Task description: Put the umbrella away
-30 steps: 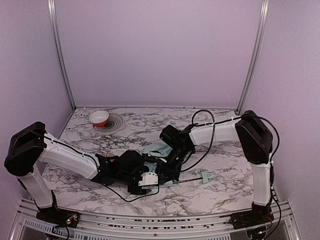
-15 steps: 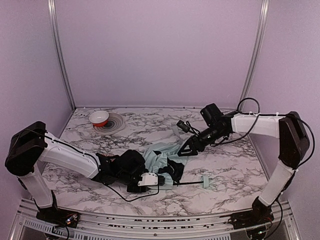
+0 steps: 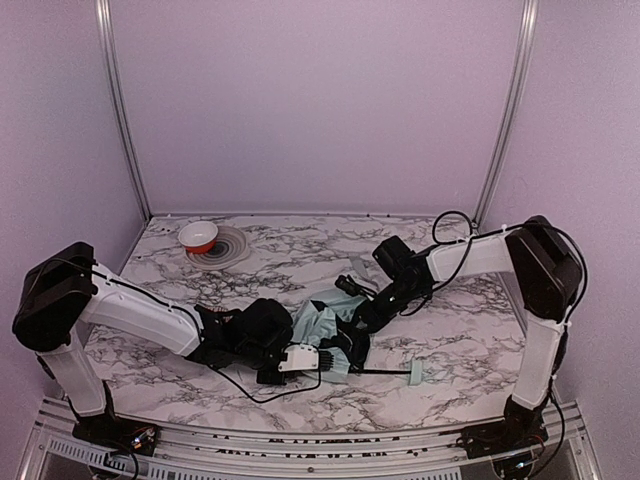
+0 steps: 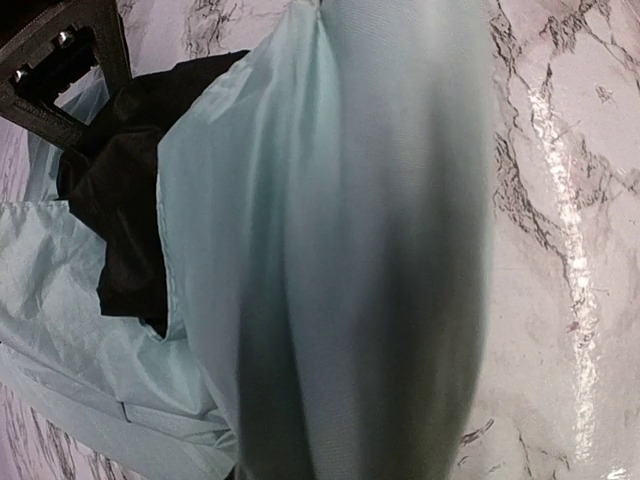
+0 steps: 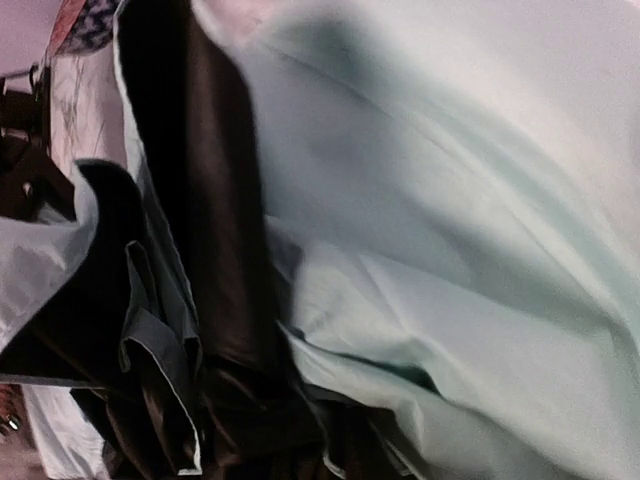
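Umbrella (image 3: 322, 328) bunched near front edge, handle (image 3: 416, 374) pointing right — open tabletop (image 3: 300, 255) behind

Pale mint-green folding umbrella (image 3: 316, 324): thin woven cloth, fine grain, soft satin sheen, creased; black lining slicker, glossier in folds. White-and-grey marble-pattern tabletop (image 3: 290, 250): hard, smooth, polished, w/ bright glare streaks. Silver corner posts (image 3: 121, 110): brushed-looking metal, semi-matt; lilac back wall (image 3: 320, 100): flat matt, no texture visible.

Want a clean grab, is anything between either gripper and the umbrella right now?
Nothing visible does. The left gripper and right gripper are both at the fabric of the umbrella; the bowl sits far off.
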